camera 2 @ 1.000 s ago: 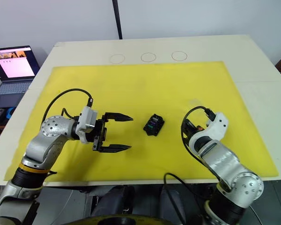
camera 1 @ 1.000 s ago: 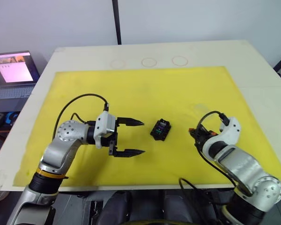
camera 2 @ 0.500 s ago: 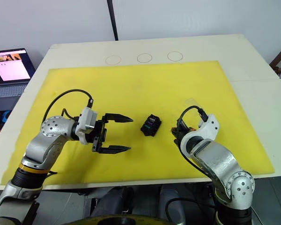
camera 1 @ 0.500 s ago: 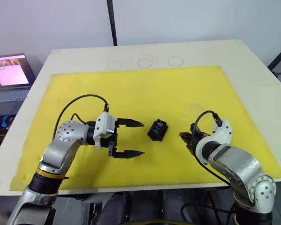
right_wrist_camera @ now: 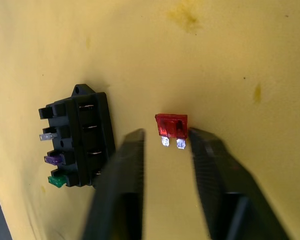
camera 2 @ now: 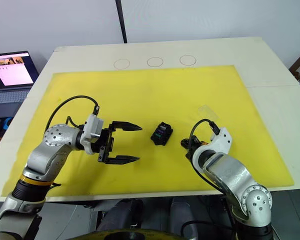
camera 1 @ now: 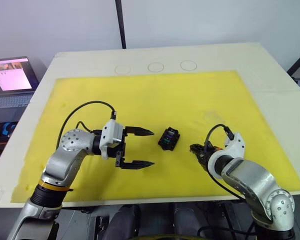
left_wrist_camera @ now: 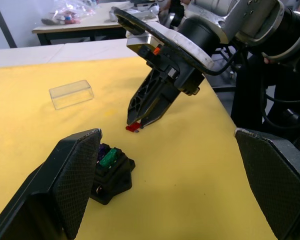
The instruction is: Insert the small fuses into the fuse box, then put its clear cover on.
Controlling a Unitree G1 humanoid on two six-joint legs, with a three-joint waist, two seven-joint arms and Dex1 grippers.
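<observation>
The black fuse box [camera 1: 169,138] lies mid-mat with a green, a purple and a pale fuse showing along one side [right_wrist_camera: 80,142]. A red fuse [right_wrist_camera: 171,125] lies flat on the yellow mat [camera 1: 155,95] just right of the box. My right gripper [camera 1: 192,148] is down at it, open narrowly, one finger on each side of the fuse with a small gap showing. My left gripper [camera 1: 153,147] hangs wide open and empty left of the box. The clear cover [left_wrist_camera: 71,94] rests on the mat behind the right gripper.
Three pencilled circles [camera 1: 155,66] mark the bare table beyond the mat. A laptop [camera 1: 12,75] sits off the table's left side. A black pole [camera 1: 121,24] rises behind the far edge.
My right gripper has moved left toward the fuse box and lower to the mat. The left arm has not moved. The camera shifted slightly.
</observation>
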